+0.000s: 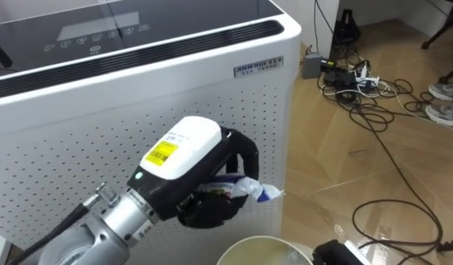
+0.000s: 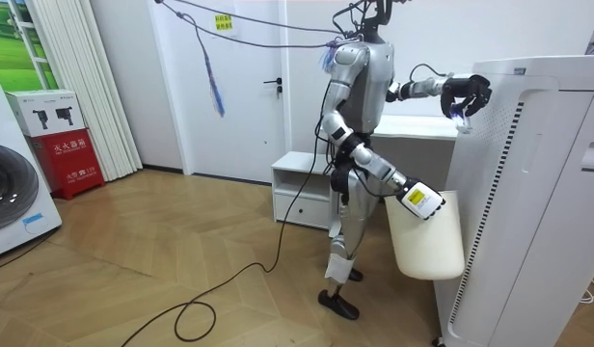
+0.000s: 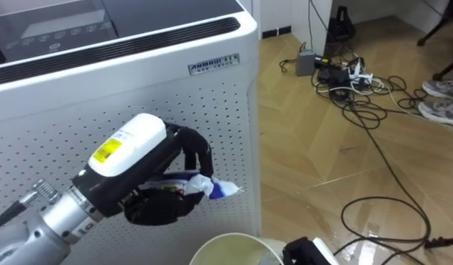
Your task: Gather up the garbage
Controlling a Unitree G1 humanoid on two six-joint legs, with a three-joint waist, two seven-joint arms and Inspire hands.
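The garbage (image 1: 250, 188) is a crumpled scrap of white wrapper with a blue tip. It is held in the air against the perforated side of the white air purifier (image 1: 138, 88), above the rim of the cream bin (image 1: 262, 246). The left hand (image 1: 190, 151) has it, with the dark fingers (image 1: 243, 149) curled round the bunched middle and the loose end sticking out toward the wooden floor (image 1: 359, 165).

I judge it to be very light, soft and crackly, and apt to slide or spring open under a loose grip. The crumpled bulk is the place to pinch it (the thin blue tail would likely tear or slip).

The right hand (image 2: 422, 200) is at the bin's upper edge in the room view, carrying the bin low beside the robot's legs. How it grips there I cannot tell.

As for writing, the scrap shows colour but no legible print. A yellow sticker on the back of the left hand and a small nameplate (image 1: 258, 66) near the purifier's top edge both carry lettering too small to make out
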